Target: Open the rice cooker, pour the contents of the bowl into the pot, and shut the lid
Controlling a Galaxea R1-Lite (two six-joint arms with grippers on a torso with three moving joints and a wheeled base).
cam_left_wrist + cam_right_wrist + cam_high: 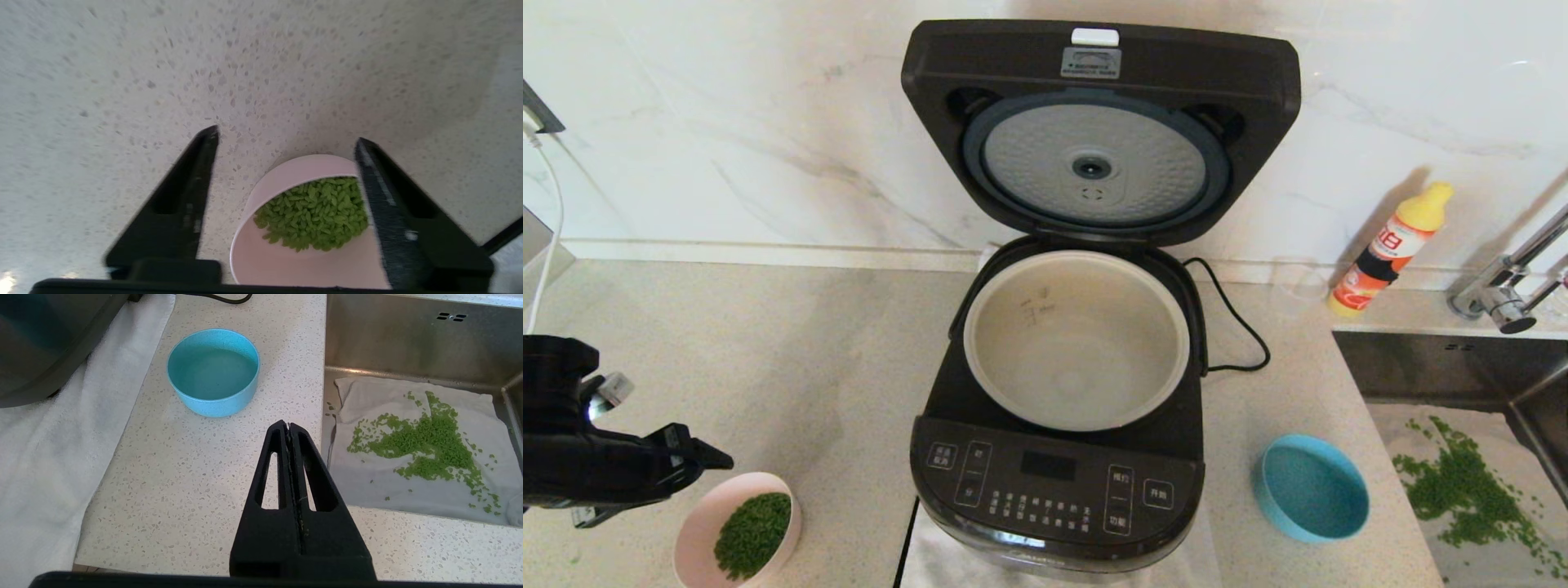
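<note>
The rice cooker point(1054, 482) stands mid-counter with its lid point(1098, 131) swung up, showing the dimpled silver disc. Its cream pot point(1078, 343) looks bare inside. The pale-pink bowl point(698, 531) sits on the counter at the front left with a heap of green grains point(754, 535) in it. My left gripper point(707, 461) hovers just above and left of the bowl. In the left wrist view this gripper point(287, 136) is open, with the bowl point(286, 175) and its grains point(314, 212) lying below, between the fingers. My right gripper point(288, 424) is shut on nothing, over the counter right of the cooker.
A blue bowl point(1311, 487) sits right of the cooker. The steel sink point(400, 339) at the right holds a cloth strewn with green grains point(425, 445). A yellow-capped bottle point(1392, 249), a tap point(1503, 294) and the power cord point(1241, 327) are at the back right.
</note>
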